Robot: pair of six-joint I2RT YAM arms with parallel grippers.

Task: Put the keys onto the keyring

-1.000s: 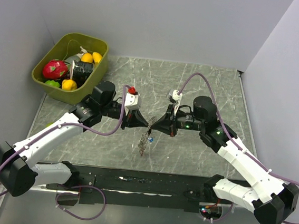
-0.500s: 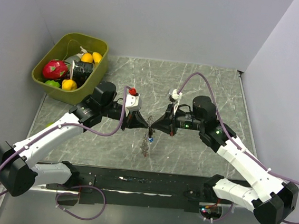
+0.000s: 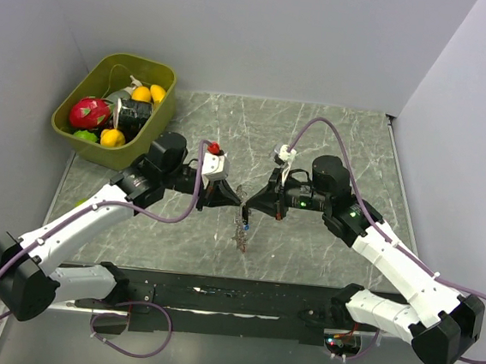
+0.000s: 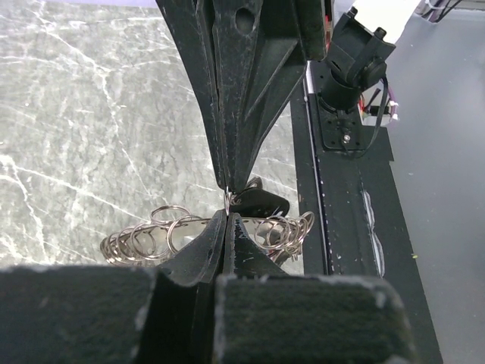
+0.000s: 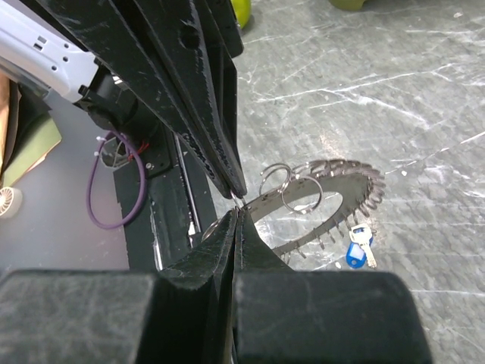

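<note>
The keyring [image 3: 242,232] hangs edge-on between the two grippers, above the marble table. In the right wrist view it is a flat metal ring [image 5: 345,182] with small silvery keys and loose split rings around it. A blue-headed key [image 5: 356,250] lies beside its lower rim. My left gripper [image 3: 238,202] and right gripper [image 3: 248,207] meet tip to tip, both shut on the ring's upper edge. The left gripper [image 4: 227,215] shows closed, with the rings [image 4: 170,231] behind its tips and a dark key head [image 4: 264,203] there. The right gripper [image 5: 237,211] is closed too.
A green bin [image 3: 139,59] of toy fruit stands at the back left. A black rail [image 3: 232,297] runs along the near edge between the arm bases. Grey walls close in the left, back and right sides.
My left gripper has stayed in place, its tips still meeting the right gripper's. The hanging keyring's lower end has swung slightly right.
</note>
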